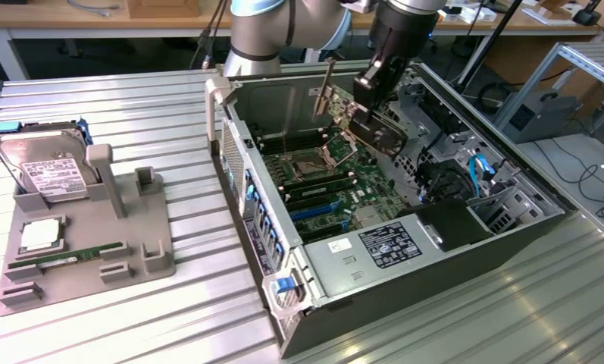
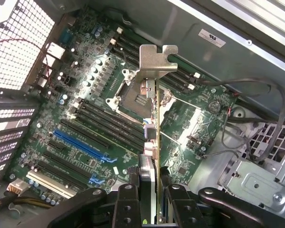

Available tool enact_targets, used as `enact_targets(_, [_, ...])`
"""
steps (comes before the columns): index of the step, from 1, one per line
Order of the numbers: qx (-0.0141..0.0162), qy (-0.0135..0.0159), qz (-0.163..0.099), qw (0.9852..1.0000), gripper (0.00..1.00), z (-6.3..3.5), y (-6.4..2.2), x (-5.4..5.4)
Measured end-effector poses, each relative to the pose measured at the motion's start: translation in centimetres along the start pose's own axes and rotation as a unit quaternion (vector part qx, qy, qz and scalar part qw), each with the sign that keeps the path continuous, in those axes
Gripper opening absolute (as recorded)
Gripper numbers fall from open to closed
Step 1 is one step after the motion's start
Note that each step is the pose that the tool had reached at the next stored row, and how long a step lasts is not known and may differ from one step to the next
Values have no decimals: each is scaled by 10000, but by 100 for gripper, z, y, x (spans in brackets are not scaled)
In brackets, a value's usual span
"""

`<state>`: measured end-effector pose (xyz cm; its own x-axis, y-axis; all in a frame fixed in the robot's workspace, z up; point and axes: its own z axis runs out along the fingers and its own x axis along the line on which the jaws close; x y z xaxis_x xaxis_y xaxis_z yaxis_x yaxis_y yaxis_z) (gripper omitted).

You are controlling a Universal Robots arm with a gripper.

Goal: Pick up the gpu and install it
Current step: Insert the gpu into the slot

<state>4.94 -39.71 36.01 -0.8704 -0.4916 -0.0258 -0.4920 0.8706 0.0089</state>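
The gripper (image 2: 157,192) has its black fingers partly closed, pinching the thin green gpu (image 2: 157,114) edge-on. The card's notched silver bracket (image 2: 156,59) hangs above the green motherboard (image 2: 85,137) inside the open metal case (image 1: 413,318).

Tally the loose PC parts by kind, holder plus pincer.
hard drive: 1, on the grey holder
memory stick: 1, on the holder
square silver chip: 1, on the holder
gpu: 1, gripped in the pincer over the open case
Total: 4
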Motion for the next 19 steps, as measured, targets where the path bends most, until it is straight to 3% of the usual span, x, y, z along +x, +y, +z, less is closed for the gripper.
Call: enact_targets(19, [-12,5,-512,9987,27,2,0,0])
